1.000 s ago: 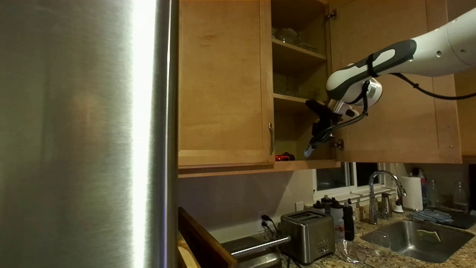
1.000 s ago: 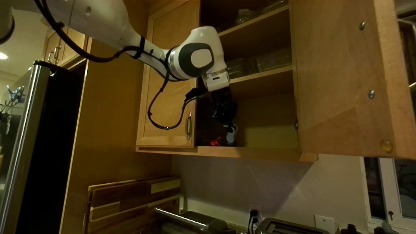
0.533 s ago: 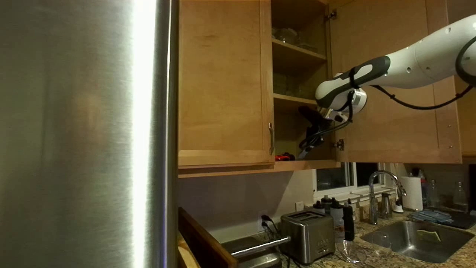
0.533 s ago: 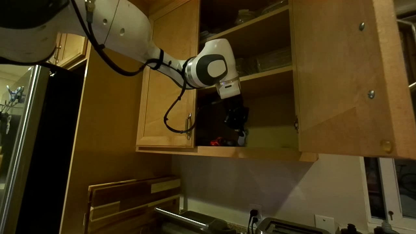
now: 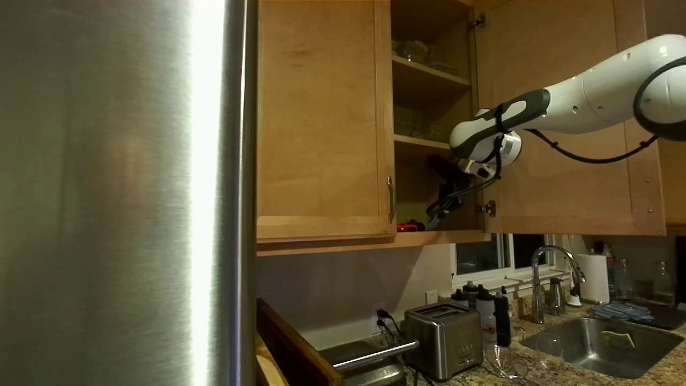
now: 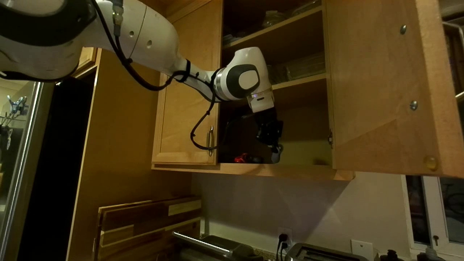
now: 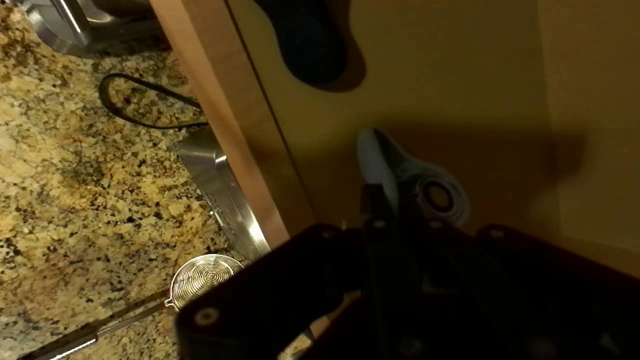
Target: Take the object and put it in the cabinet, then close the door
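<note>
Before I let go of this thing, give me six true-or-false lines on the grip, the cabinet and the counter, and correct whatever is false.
1. The gripper is shut on a grey object. True.
2. The grey object lies in the sink. False: it is held inside the cabinet.
3. The door with hinges at the opening's right is closed. False: it stands wide open.
4. The matching door, with a handle near its right edge, is closed. True.
5. A red item rests on the bottom shelf. True.
6. The toaster stands on an upper shelf. False: it stands on the granite counter.
</note>
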Robot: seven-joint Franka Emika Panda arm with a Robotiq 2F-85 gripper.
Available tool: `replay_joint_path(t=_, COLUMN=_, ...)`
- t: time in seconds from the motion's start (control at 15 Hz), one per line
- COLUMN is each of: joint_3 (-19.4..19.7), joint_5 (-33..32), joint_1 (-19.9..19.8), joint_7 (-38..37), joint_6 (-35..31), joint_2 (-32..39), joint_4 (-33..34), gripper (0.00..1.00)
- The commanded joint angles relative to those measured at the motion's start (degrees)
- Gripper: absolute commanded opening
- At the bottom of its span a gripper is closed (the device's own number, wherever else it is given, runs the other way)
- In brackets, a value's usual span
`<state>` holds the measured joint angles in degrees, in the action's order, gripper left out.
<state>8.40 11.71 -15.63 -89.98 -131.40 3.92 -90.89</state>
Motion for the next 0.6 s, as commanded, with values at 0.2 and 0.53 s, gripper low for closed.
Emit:
replay_joint_path(t=0.2, joint_3=1.6, joint_5=0.1, joint_1=1.7, joint_7=-2.0, joint_6=1.6, joint_2=0.5, joint_4=1.9, gripper=0.04)
replay_joint_path(t=0.53, joint_3=1.5, joint_5=0.4, joint_1=2.0, joint_7=-2.1, joint_6=2.8, joint_2=0.3, joint_4=1.7, gripper=0.51)
